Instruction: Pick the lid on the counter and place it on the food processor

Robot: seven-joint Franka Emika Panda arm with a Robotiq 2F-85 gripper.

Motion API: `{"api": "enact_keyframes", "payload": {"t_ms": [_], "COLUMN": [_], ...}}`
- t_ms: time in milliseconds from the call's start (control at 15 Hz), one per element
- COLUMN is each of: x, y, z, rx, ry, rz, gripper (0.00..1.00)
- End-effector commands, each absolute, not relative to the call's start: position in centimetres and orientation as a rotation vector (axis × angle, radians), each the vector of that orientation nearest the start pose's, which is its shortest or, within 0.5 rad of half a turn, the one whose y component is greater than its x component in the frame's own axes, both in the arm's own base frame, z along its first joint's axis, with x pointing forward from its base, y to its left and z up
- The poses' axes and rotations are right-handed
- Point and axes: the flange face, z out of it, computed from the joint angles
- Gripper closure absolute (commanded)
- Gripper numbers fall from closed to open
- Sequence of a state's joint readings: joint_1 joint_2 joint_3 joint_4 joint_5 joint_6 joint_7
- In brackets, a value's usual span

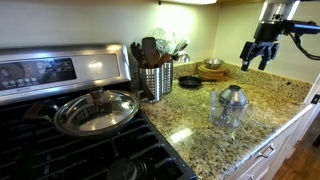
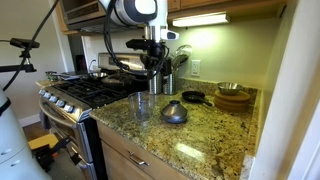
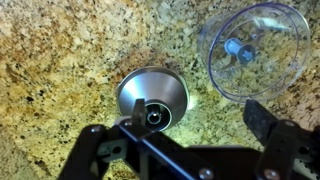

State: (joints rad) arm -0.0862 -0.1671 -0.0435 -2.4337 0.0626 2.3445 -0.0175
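- On the granite worktop (image 2: 205,140), roughly midway between front edge and back wall, the silvery domed lid (image 3: 152,95) sits knob-up, just beside the clear food processor jar (image 3: 255,50).
- Gripper (image 3: 192,118) hovers above the lid, jaws wide apart, holding nothing.

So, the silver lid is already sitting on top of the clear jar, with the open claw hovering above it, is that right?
Not quite. The lid is not on the jar. It lies on the granite counter beside the jar, apart from it, as the wrist view shows. The rest holds: the claw is open and hovers above the lid.
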Motion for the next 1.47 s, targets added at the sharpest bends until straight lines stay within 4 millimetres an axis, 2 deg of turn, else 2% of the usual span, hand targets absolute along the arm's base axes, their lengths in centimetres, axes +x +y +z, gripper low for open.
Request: {"api": "enact_keyframes", "payload": {"t_ms": [0, 267, 733, 933, 1200, 1400], "x": [46.9, 47.0, 47.4, 47.8, 49.1, 50.3], "y": [-6.0, -5.1, -0.8, 0.4, -0.5, -2.2], "z": [37.6, 37.3, 35.5, 34.4, 33.6, 33.6], "rx": [-3.082, -3.086, -3.11, -3.118, -3.141, -3.161], "ry": [0.238, 0.233, 0.083, 0.038, 0.095, 0.175], "rz": [-0.125, -0.122, -0.08, -0.078, -0.132, -0.19], "gripper": [0.0, 0.0, 0.0, 0.0, 0.0, 0.0]}}
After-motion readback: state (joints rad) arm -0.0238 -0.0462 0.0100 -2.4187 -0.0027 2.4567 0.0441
